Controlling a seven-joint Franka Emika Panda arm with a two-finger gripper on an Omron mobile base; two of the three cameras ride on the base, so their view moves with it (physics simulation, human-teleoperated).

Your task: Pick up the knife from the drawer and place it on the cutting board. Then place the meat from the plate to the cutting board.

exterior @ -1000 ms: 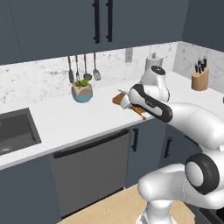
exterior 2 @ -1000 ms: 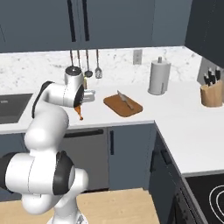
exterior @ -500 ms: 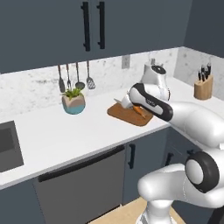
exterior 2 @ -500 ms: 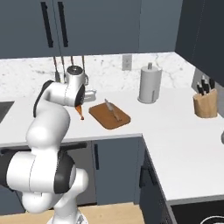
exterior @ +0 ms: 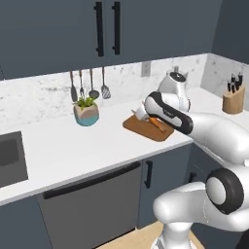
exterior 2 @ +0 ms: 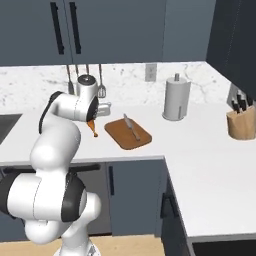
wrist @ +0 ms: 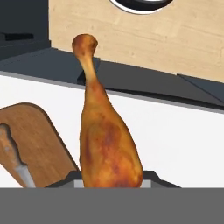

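My gripper [exterior 2: 92, 121] is shut on the meat [wrist: 107, 144], an orange-brown drumstick that hangs from the fingers with its bone end pointing away. It hangs just above the white counter, beside the left edge of the brown cutting board [exterior 2: 127, 135]. The knife [exterior 2: 132, 127] lies flat on that board, silver blade and brown handle. In the left base view the meat [exterior: 157, 122] shows against the cutting board [exterior: 146, 128] below my gripper [exterior: 146, 115]. The hand view shows the cutting board [wrist: 37, 140] and knife [wrist: 15, 159] at the lower left. The drawer and plate are out of view.
A potted plant [exterior: 86, 113] stands on the counter under hanging utensils [exterior: 91, 85]. A paper towel roll [exterior 2: 176, 98] stands behind the board. A wooden knife block [exterior 2: 241, 123] sits at the far right. A sink [exterior: 9, 155] lies at the left.
The whole picture has shifted, so the base has driven. The gripper has kept its hold on the meat and now hangs close to the cutting board's edge.
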